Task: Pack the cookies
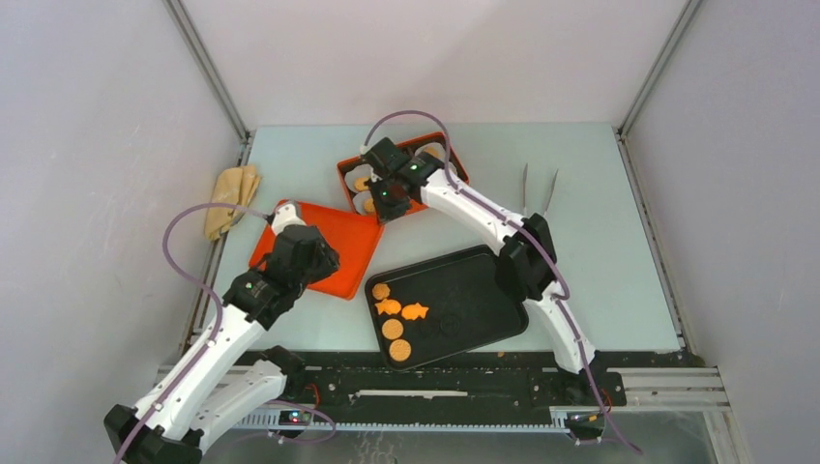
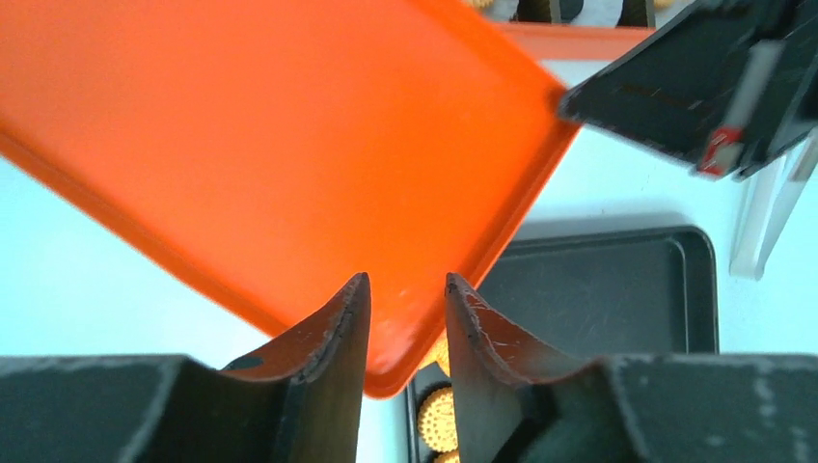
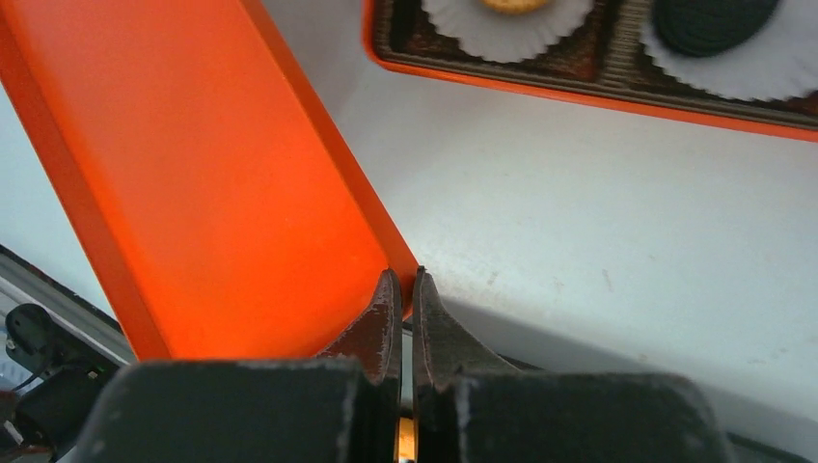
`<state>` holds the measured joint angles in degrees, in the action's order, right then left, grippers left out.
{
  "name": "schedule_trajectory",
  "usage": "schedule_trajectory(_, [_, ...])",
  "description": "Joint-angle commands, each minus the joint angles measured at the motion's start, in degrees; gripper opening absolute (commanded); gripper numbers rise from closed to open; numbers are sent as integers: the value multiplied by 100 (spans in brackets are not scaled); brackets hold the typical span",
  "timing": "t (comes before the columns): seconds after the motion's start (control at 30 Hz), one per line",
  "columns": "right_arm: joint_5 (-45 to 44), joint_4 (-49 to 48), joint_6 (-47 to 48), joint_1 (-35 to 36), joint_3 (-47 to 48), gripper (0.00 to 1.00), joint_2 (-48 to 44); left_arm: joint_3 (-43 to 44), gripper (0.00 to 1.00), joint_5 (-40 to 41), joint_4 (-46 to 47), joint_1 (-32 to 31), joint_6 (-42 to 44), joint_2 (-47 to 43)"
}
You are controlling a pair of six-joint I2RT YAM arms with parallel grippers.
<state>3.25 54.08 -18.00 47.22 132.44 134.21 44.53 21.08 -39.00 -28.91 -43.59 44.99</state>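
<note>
Several orange cookies point(image 1: 392, 329), round and fish-shaped point(image 1: 415, 311), lie at the left end of a black tray point(image 1: 474, 300). An orange box point(image 1: 447, 153) behind it holds white paper liners; in the right wrist view one liner holds an orange cookie point(image 3: 516, 5) and another a dark one point(image 3: 714, 24). An orange lid point(image 1: 353, 237) is held up left of the box. My left gripper point(image 2: 405, 280) is open just above the lid's near corner point(image 2: 289, 125), holding nothing. My right gripper point(image 3: 405, 273) is shut, tips gripping the lid's corner point(image 3: 212, 193).
Metal tongs point(image 1: 539, 188) lie on the table right of the box. A tan cloth point(image 1: 232, 198) sits at the table's left edge. Grey walls close in the table on three sides. The right arm's links reach over the black tray's right end.
</note>
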Motion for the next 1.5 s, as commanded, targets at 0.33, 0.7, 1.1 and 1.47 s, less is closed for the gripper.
schedule_trajectory(0.33, [579, -126, 67, -1088, -841, 0, -1291, -1731, 56, -1384, 1942, -19, -1095, -333])
schedule_trajectory(0.7, [982, -431, -146, -1198, -2341, 0, -2013, -2320, 74, -605, 3862, -19, -1070, -166])
schedule_trajectory(1.1, [1368, -255, -245, -1332, -2303, 0, -2062, -3298, 75, -172, 4106, -19, -1842, -611])
schedule_trajectory(1.47, [1790, -584, -507, -914, -3659, 0, -2804, -2798, 64, 199, 4623, -10, -1374, -329])
